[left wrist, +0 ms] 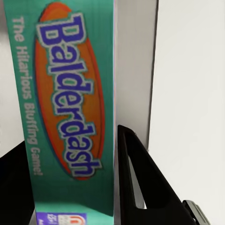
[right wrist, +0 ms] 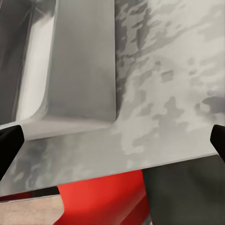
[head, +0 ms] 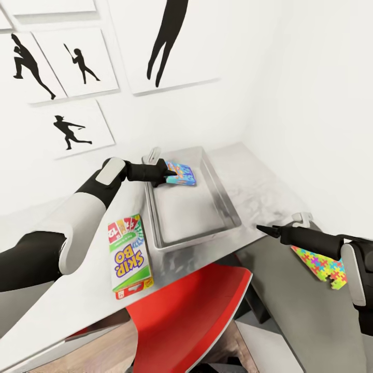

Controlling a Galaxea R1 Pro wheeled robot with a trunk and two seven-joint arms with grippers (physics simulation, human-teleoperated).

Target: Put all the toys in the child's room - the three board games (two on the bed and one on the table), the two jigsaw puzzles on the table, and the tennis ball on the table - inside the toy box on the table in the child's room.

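My left gripper [head: 167, 174] is shut on the blue cartoon board game [head: 181, 174] and holds it over the far end of the light grey toy box [head: 234, 213] on the table [head: 259, 189]. In the left wrist view the game's teal "Balderdash" edge [left wrist: 70, 93] sits between the black fingers [left wrist: 140, 187]. The SKIP-BO board game [head: 129, 254] lies flat on the table left of the box. A jigsaw puzzle [head: 322, 267] lies on the darker wing, partly under my right arm. My right gripper [head: 261, 229] hovers open off the box's near right corner [right wrist: 79, 65], with nothing between its fingers.
A red chair [head: 186, 316] is tucked under the table's front edge, below the toy box. White walls close in behind and to the right, with framed baseball silhouettes [head: 72, 129] on the back wall. The toy box floor [head: 189, 210] is bare.
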